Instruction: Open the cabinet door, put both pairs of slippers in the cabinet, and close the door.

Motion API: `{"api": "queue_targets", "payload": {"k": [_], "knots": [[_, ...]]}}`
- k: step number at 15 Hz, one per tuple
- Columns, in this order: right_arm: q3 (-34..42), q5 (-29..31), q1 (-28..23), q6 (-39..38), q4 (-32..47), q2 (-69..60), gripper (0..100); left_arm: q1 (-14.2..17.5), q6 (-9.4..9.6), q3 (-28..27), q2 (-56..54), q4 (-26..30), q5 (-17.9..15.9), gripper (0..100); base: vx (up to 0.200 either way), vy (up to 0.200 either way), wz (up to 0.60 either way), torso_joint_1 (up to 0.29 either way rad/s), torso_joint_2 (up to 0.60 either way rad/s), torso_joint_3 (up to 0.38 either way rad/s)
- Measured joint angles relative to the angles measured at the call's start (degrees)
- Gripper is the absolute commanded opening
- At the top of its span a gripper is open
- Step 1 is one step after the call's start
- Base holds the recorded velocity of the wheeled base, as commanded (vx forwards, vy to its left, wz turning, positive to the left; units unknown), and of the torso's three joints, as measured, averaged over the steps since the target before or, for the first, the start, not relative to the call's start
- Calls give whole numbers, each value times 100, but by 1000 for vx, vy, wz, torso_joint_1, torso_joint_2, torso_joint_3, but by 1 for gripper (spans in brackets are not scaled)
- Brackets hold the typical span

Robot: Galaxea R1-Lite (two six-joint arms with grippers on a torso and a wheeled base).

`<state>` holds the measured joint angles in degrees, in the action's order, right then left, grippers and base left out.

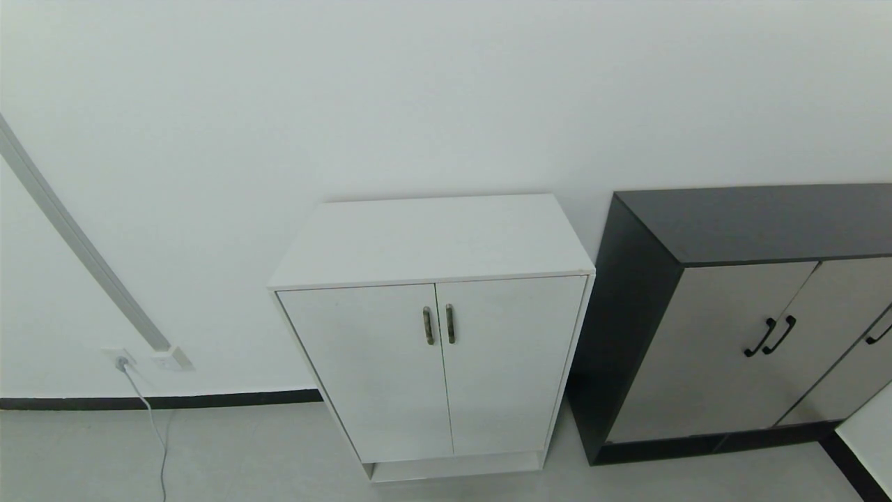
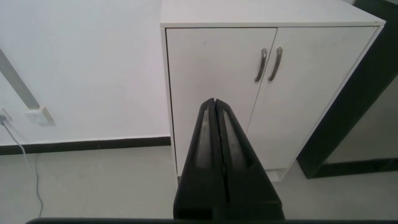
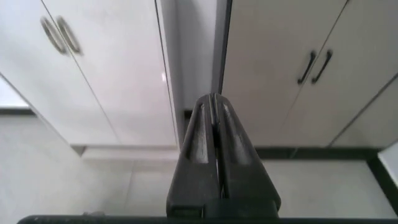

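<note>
You face a white cabinet that stands on the floor with its back against a white wall. It has 2 doors, and both are shut. The left door and the right door meet at a thin centre seam. The left handle and the right handle are slim upright bars, just beside each other on either side of that seam, near the top of the doors.

Your left end effector is clenched, its 2 fingers pressed flat together with nothing between them. It hangs in front of the left door, apart from it. Your right end effector is also clenched and holds nothing. It points at the narrow gap between the white cabinet and a dark cabinet, touching neither.

The dark cabinet stands just beside the white one, on your right, with pale doors and black handles, also shut. On your left a wall socket sits low on the wall. A cable runs from it down to the floor, and a grey conduit slants up the wall from beside it.
</note>
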<state>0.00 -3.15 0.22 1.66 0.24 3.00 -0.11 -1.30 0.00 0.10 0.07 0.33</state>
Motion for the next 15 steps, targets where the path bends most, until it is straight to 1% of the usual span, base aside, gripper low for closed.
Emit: {"api": "queue_targets", "payload": {"k": [3, 5, 7, 15], "knots": [[0, 91, -17, -327, -24, -226, 0, 1, 0, 0, 0, 2, 0, 0, 0, 0, 0, 0, 0, 0], [0, 301, -22, -389, -38, -279, 0, 1, 7, 0, 0, 2, -1, 0, 0, 0, 0, 0, 0, 0], [0, 447, -22, -417, -45, -300, 0, 1, 60, 0, 0, 0, -26, 0, 0, 0, 0, 0, 0, 0], [0, 458, -22, -414, -54, -316, 0, 1, 71, 0, 0, 0, -33, 0, 0, 0, 0, 0, 0, 0]]}}
